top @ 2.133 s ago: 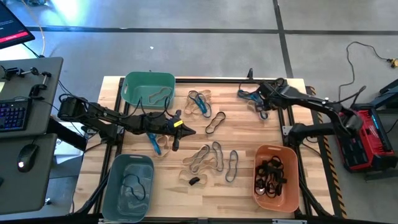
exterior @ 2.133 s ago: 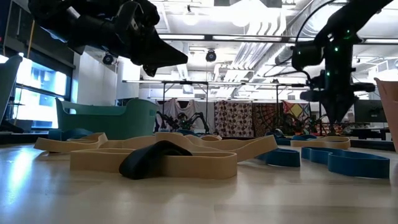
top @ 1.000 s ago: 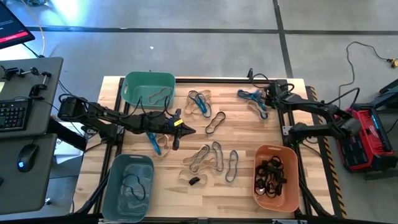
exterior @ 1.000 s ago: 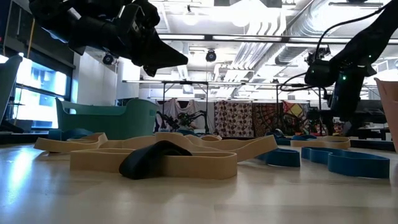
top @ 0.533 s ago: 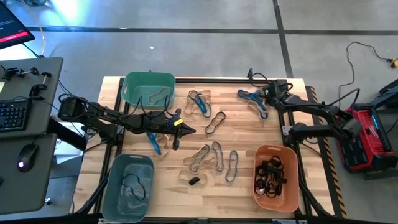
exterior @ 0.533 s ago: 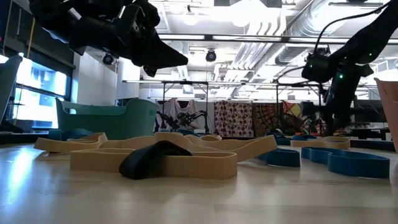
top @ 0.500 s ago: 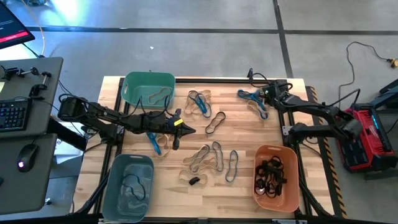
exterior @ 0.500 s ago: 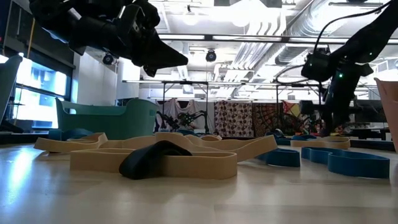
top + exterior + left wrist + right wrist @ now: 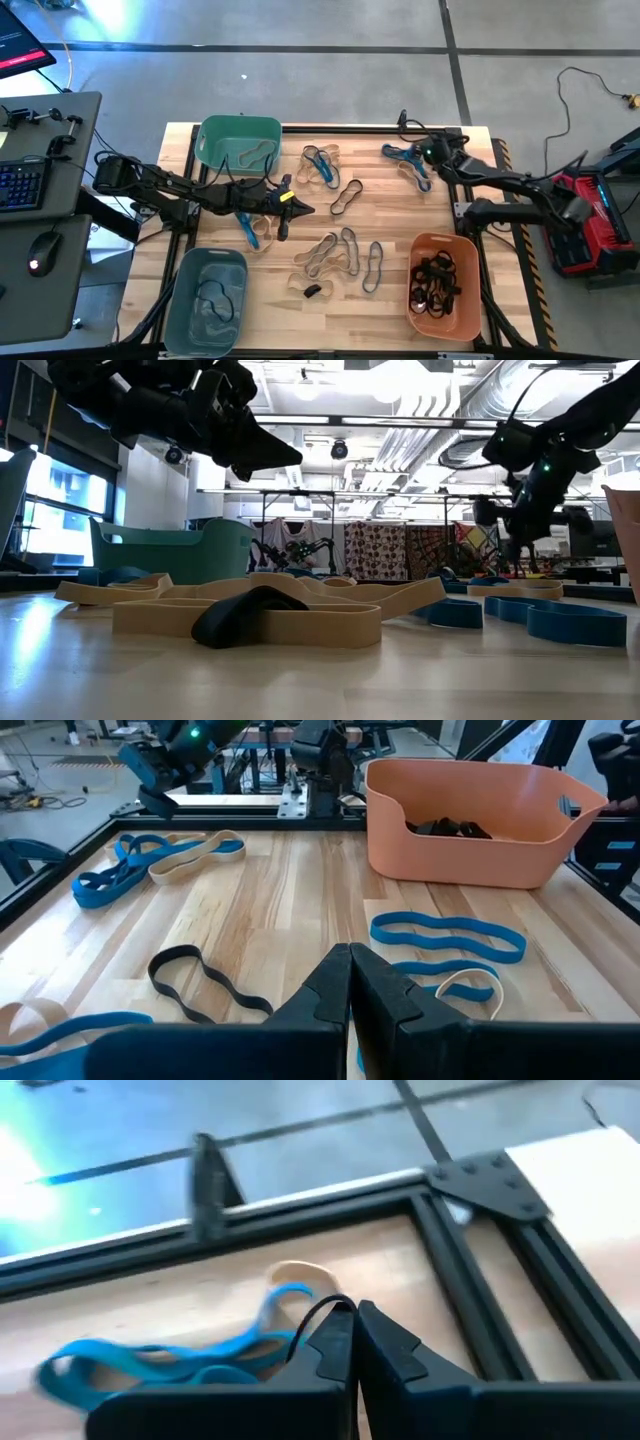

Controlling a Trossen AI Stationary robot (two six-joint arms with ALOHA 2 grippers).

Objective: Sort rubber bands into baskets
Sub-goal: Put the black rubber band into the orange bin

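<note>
My right gripper [image 9: 421, 152] hangs shut just above the far right pile of blue rubber bands [image 9: 160, 1362] and a tan one [image 9: 292, 1270]; a thin black band arcs from its fingertips. My left gripper [image 9: 304, 209] hovers shut and holds nothing above the table's middle, over loose tan, blue and grey bands [image 9: 335, 255]. The teal basket [image 9: 240, 145] stands far left with a tan band in it. The grey-blue basket [image 9: 205, 300] stands near left. The orange basket [image 9: 443, 285], near right, holds black bands. My right gripper pinches a thin black rubber band [image 9: 308, 1320] at its fingertips, slanting down from the table's right. The loop curves away from the tips down toward the blue bands. Whether its lower part lies on the table cannot be seen.
More bands lie at the far middle [image 9: 322, 163], and a black one [image 9: 347, 196] lies beside them. Black frame rails [image 9: 480, 1290] run along the table's far and right edges. Left of the table stands a desk with a keyboard [image 9: 20, 185] and a mouse [image 9: 42, 250].
My right gripper has shut over the far right pile, then risen a little and swung slightly toward the table's far edge while tipping and rolling. My left arm has kept still.
</note>
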